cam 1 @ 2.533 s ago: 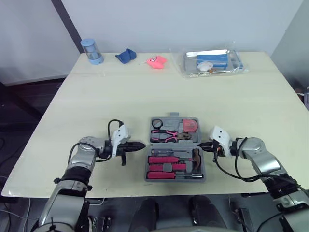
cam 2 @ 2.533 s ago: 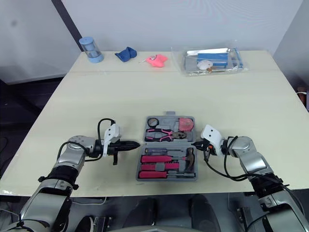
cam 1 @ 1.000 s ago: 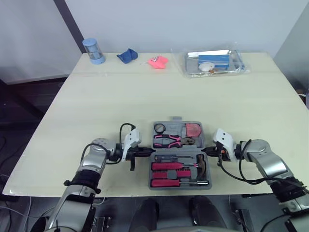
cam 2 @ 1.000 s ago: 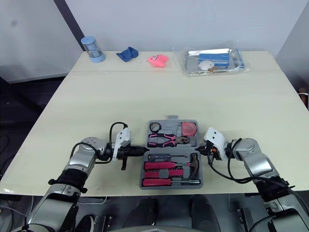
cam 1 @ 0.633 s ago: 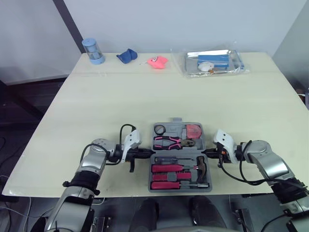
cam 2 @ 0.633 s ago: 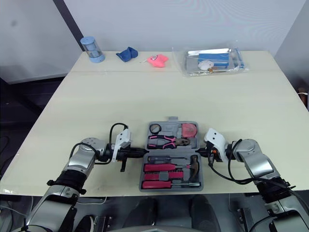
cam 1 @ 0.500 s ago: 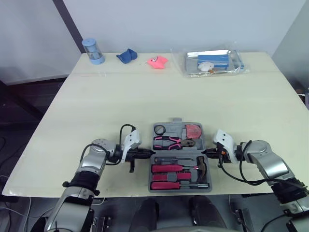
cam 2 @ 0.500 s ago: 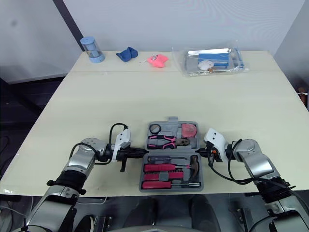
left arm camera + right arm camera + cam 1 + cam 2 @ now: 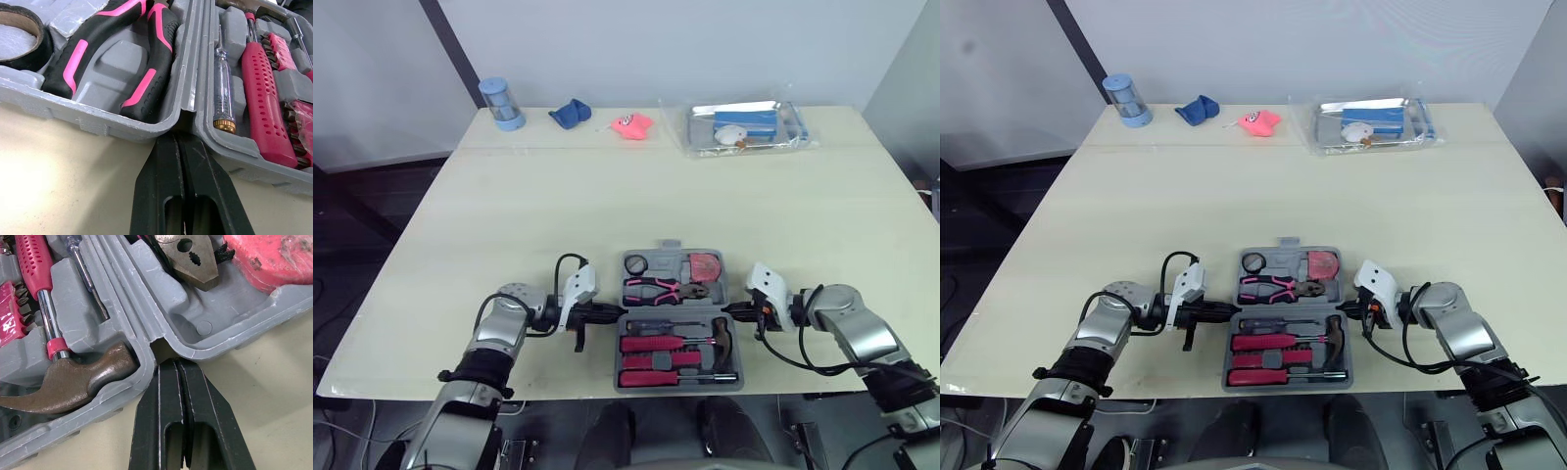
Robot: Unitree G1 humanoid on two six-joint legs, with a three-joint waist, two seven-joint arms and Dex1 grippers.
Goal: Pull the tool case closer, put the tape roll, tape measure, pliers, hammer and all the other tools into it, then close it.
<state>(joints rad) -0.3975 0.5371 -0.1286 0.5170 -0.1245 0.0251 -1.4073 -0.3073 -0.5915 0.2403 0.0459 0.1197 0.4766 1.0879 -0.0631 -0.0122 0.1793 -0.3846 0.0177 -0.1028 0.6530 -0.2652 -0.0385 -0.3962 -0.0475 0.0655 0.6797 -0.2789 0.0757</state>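
The grey tool case (image 9: 674,311) lies open near the table's front edge. Its far half holds the black tape roll (image 9: 635,263), pink tape measure (image 9: 705,264) and pink-handled pliers (image 9: 661,287). Its near half holds the hammer (image 9: 720,333) and red screwdrivers (image 9: 658,345). My left gripper (image 9: 610,313) is shut, its tips pressed into the hinge notch on the case's left side (image 9: 181,142). My right gripper (image 9: 730,311) is shut too, its tips against the hinge notch on the right side (image 9: 178,364), beside the hammer head (image 9: 88,387).
Along the table's back edge stand a blue cylinder (image 9: 499,103), a blue cloth (image 9: 570,113), a pink object (image 9: 631,124) and a clear tray (image 9: 746,125) with a blue box. The case's near side is almost at the table's front edge (image 9: 558,397).
Both grippers closed in on the case's two sides, shut at the hinge. The case has since slid a little toward the front edge with them.
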